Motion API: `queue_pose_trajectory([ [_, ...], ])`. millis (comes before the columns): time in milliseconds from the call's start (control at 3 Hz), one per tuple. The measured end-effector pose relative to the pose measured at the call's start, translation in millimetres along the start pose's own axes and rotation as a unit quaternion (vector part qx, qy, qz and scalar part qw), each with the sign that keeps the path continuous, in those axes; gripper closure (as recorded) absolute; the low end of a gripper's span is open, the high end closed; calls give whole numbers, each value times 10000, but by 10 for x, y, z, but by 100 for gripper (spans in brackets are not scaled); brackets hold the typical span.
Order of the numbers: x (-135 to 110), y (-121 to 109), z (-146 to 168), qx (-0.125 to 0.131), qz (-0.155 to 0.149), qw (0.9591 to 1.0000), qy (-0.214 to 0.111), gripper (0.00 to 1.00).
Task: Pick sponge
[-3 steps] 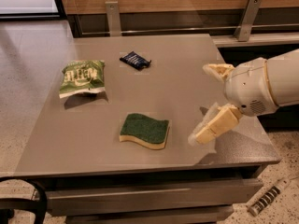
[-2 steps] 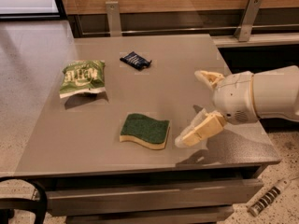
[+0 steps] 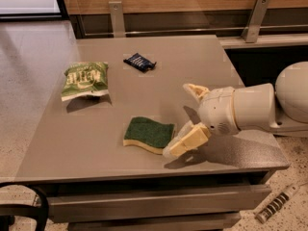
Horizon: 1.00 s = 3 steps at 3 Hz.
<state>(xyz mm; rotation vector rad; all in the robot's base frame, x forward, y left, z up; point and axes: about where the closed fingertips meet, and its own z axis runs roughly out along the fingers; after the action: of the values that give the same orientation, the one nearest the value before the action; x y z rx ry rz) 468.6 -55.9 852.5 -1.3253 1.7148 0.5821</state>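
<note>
The sponge (image 3: 148,134) lies flat on the grey table (image 3: 96,143) near its front edge, dark green top up, pale yellow foam showing along its wavy front side. My gripper (image 3: 185,119) comes in from the right, just to the right of the sponge. Its two cream fingers are spread wide: one fingertip (image 3: 179,147) sits low beside the sponge's right edge, the other (image 3: 193,90) is raised further back. Nothing is between them.
A green-and-white snack bag (image 3: 85,80) lies at the table's left. A small dark blue packet (image 3: 139,61) lies near the back middle. A wooden wall with metal brackets (image 3: 253,18) runs behind. The table's front edge is close below the sponge.
My gripper has moved left across the table toward the sponge, from well to its right to right beside it. The sponge, bag and packet have not moved.
</note>
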Motion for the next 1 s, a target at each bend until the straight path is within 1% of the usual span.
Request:
queue_pose_trajectory([
  [333,-5,125,165,-338,-119,9993,116,0],
  [667,-2,250,296,-643,-228,9974,230,0],
  [1000,42,324,393,-796,-216,9962,281,5],
])
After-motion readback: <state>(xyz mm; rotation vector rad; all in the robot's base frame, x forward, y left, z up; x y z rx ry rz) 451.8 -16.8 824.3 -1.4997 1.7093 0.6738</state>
